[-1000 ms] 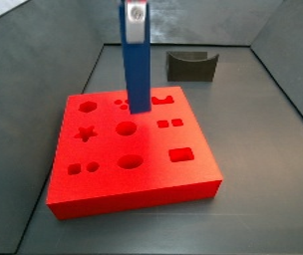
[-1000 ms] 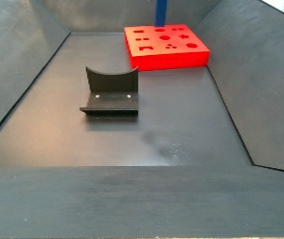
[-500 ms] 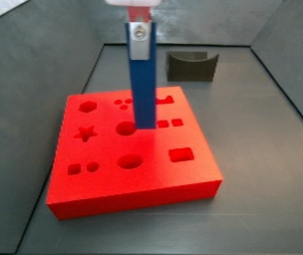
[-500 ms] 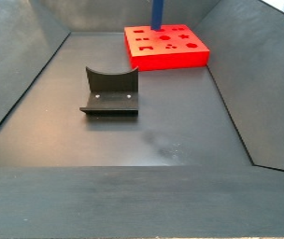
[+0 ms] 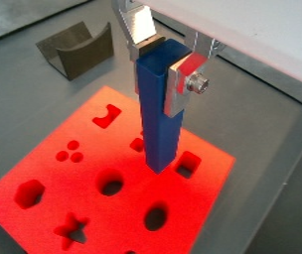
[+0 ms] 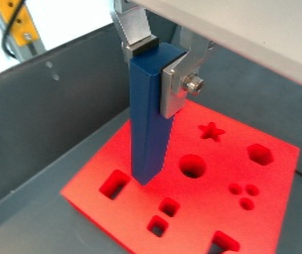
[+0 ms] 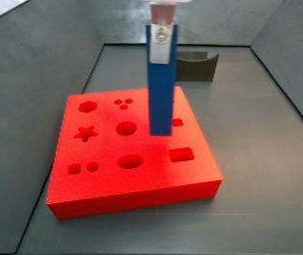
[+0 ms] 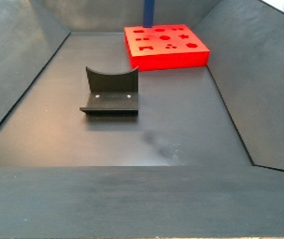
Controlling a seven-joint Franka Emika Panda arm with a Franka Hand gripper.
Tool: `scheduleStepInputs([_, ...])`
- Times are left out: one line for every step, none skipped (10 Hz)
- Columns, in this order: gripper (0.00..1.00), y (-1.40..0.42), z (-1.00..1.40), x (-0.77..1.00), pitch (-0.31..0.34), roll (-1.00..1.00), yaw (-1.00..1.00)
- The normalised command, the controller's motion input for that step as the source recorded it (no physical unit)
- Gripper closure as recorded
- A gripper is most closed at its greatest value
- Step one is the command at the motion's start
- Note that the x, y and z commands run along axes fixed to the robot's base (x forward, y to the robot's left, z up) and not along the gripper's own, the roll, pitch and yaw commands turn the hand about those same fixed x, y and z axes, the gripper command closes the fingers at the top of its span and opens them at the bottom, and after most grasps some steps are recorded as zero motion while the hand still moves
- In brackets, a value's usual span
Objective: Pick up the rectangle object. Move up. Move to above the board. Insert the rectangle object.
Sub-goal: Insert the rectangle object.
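In a side view, the red board [image 7: 135, 159] is seen at the left, its shaped holes facing up. Above it, toward three o'clock of the star hole, the blue bar [image 7: 161, 85] is held upright, its lower end hanging just over the board. Its top is pinched between the pressed fingers [image 5: 186, 79] of the gripper [image 5: 163, 62]. The bar is judged stiff, light and smooth, likely slippery; a grip across its flat faces suits it. At one o'clock stands the fixture [image 7: 197, 66].

The gripper [image 5: 165, 67] holds the rectangle object [image 7: 159, 85] upright over the board [image 7: 108, 194].
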Motion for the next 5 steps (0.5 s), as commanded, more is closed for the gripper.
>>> scheduleStepInputs([1.0,-0.35,0.0,1.0,0.03,0.02,0.08])
scheduleStepInputs([1.0,-0.36,0.0,1.0,0.03,0.03,0.06])
scheduleStepInputs([1.0,-0.32,0.0,1.0,0.037,0.05,0.07])
scheduleStepInputs([1.0,-0.03,0.11,1.0,0.07,0.05,0.18])
scheduleStepInputs([1.0,0.39,0.13,0.37,0.007,-0.01,0.35])
